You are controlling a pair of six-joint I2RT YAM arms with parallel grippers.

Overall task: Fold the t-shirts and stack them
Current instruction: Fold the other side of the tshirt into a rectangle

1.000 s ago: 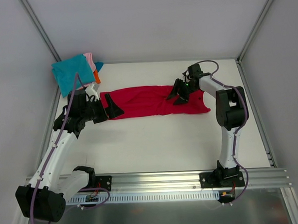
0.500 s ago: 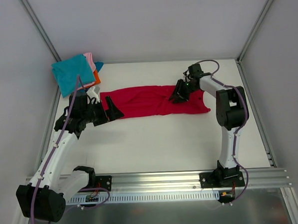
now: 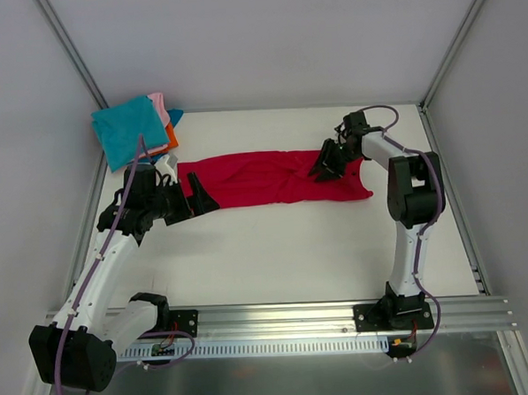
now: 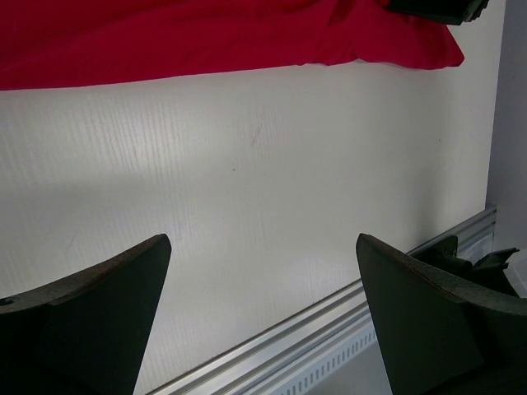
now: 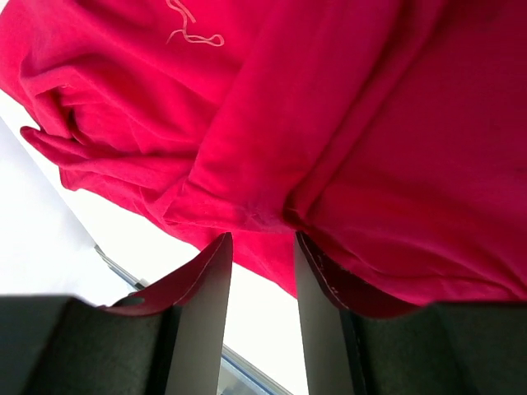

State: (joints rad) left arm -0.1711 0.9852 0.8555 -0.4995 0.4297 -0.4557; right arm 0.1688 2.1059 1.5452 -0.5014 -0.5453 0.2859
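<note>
The large red t-shirt [image 3: 263, 178] lies spread in a long band across the middle of the table. It also fills the right wrist view [image 5: 329, 107] and runs along the top of the left wrist view [image 4: 206, 37]. My right gripper [image 3: 326, 165] hangs low over the shirt's right part. Its jaws stand a narrow gap apart, the tips [image 5: 262, 237] at a ridge of the cloth, with nothing seen gripped between them. My left gripper [image 3: 199, 201] is wide open and empty [image 4: 263, 247] over bare table at the shirt's left end. The teal t-shirt [image 3: 129, 129] tops a pile with pink [image 3: 157, 103], orange [image 3: 170, 137] and blue [image 3: 177, 115] edges.
The pile sits at the back left corner by the left wall. White walls with metal posts [image 3: 71, 57] close the table on three sides. An aluminium rail [image 3: 323, 314] runs along the near edge and also shows in the left wrist view [image 4: 313, 337].
My right gripper has moved a little right and back over the shirt, and its jaws have narrowed. My left gripper has barely shifted. The red shirt lies as before.
</note>
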